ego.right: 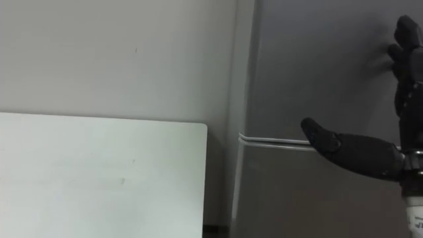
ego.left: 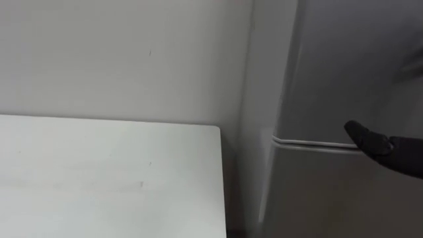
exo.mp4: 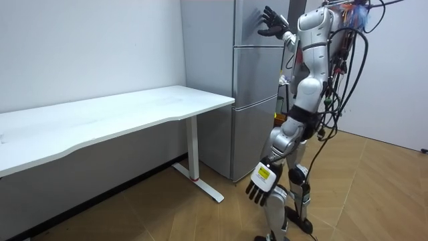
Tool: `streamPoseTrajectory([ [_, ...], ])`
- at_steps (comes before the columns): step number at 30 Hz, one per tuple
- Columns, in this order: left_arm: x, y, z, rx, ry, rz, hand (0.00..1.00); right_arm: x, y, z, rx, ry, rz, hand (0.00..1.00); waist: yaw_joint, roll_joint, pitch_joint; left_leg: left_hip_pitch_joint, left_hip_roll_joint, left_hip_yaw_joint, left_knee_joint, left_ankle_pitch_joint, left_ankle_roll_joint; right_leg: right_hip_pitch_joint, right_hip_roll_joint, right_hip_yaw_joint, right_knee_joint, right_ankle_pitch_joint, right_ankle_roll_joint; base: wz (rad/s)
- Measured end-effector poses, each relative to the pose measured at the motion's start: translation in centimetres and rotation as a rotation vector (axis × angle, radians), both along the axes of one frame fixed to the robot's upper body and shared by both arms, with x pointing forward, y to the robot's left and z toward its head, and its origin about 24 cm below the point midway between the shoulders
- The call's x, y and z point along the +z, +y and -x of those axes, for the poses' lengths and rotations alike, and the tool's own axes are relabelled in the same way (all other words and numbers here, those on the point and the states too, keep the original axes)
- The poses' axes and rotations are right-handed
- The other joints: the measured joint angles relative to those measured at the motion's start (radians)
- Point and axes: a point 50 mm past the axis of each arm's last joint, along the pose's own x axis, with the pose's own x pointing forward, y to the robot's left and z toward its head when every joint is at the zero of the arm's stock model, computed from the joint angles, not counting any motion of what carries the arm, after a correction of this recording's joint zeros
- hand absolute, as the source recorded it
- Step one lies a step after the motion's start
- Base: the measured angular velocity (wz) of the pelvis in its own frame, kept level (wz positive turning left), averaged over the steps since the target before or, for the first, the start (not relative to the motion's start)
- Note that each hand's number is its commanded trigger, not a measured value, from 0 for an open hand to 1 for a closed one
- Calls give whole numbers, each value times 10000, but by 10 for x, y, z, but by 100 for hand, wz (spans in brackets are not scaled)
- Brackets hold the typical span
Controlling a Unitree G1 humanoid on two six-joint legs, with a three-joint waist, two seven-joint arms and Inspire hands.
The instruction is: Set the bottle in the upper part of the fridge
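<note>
Black-fingered and slack, the left hand hangs by the robot's thigh, nearest to me, its fingers loosely extended and holding nothing. Beyond it the white table runs along the wall on the room view's left, ending just beside the grey fridge, before which the robot stands upright. Its right hand is raised against the upper door. The fingers are spread straight on the panel, the thumb lies level with the seam above the middle door, and the hand grips nothing. All three doors appear shut. Finding: the bottle is in neither hand, so it is apart from all fingers, and I cannot tell where it stands. Risks, in my judgement: flat fingers have no purchase on a smooth panel and may slide off. A thumb working at the seam could catch the middle door in error. Opening the compartment empty-handed would leave it standing open while the bottle is fetched.
</note>
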Motion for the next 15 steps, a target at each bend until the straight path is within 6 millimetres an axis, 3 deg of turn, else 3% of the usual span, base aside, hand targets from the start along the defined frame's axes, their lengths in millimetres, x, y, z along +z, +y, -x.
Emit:
streamPoseTrajectory([
  [5, 0, 0, 1, 30, 72, -29, 0, -3, 2, -2, -246, 24, 67, 0, 28, 14, -38, 6, 0, -60, 31, 2, 0, 48, 4, -67, 0, 12, -5, 2],
  [9, 0, 1, -2, 57, 112, -40, 0, -9, 0, -5, -822, 101, 460, 0, 119, 52, -14, -10, 7, -126, 100, 3, -1, 61, 6, -139, 0, 32, -16, 3],
  [15, 0, 2, -3, -135, 247, -108, 0, -15, -1, -9, -1708, 138, 865, 0, 238, -51, -16, -197, 9, -285, 191, 42, 15, 39, 5, -286, 20, 63, -43, 7],
])
